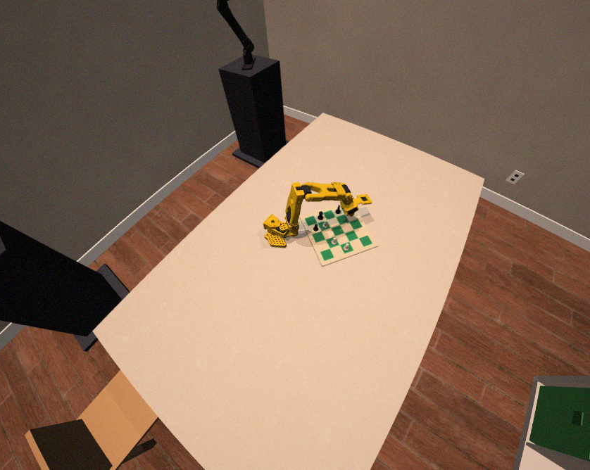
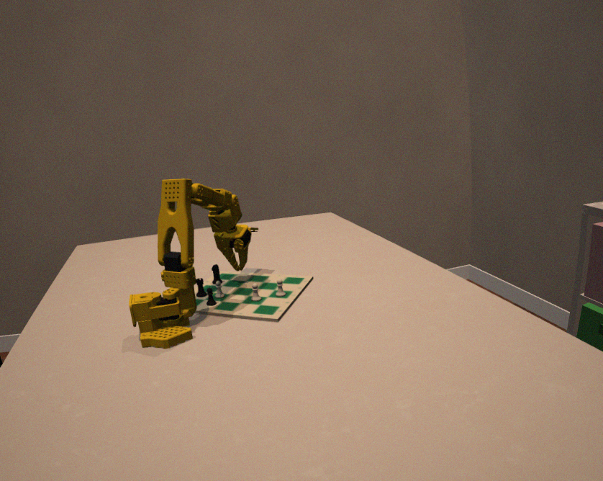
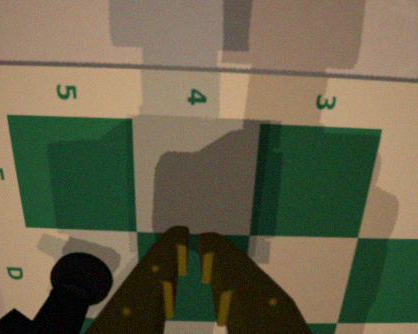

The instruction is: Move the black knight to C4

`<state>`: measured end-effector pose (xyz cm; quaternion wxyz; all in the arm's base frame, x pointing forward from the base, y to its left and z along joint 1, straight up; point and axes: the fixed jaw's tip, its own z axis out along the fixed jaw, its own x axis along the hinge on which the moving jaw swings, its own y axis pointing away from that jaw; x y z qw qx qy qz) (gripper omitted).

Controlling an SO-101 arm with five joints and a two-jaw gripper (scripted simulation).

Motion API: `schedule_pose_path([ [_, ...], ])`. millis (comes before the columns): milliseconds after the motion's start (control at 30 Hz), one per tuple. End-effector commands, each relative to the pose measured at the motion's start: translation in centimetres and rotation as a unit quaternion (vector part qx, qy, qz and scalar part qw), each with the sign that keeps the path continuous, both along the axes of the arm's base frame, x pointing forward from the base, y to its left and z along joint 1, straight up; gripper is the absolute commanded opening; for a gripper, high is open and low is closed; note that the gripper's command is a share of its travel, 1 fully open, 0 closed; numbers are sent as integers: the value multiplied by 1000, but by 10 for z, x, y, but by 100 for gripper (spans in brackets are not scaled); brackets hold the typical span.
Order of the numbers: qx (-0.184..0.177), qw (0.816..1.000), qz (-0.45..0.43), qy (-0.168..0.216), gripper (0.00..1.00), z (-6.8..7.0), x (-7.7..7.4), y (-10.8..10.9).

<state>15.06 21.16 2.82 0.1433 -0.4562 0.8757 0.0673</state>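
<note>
The green and cream chessboard (image 1: 339, 235) lies beside my arm's base; it also shows in the exterior view (image 2: 250, 292). My gripper (image 3: 193, 235) is shut and empty. It hangs above the board's far rows, fingertips over the D4–E4 edge in the wrist view, and shows in the top and exterior views (image 1: 354, 211) (image 2: 239, 267). A black piece (image 3: 79, 285) stands just left of the fingers near D5, apart from them; its shape is partly cut off. It is the tall black piece in the top and exterior views (image 1: 338, 208) (image 2: 216, 272). I cannot tell which black piece is the knight.
Two more black pieces (image 1: 319, 215) (image 1: 315, 227) stand near the arm's base. Three white pieces (image 2: 219, 289) (image 2: 255, 292) (image 2: 280, 287) stand in the board's middle rows. Squares E5, E4 and E3 hold no piece.
</note>
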Motion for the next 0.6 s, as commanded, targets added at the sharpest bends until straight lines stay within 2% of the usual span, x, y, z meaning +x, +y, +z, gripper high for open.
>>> schedule_pose_path([
  [0, -10, 1000, 0, 10, 0, -6, -4, -2],
  [333, -10, 1000, 0, 10, 0, -6, -4, -2],
  [567, -10, 1000, 0, 10, 0, 2, -4, -2],
])
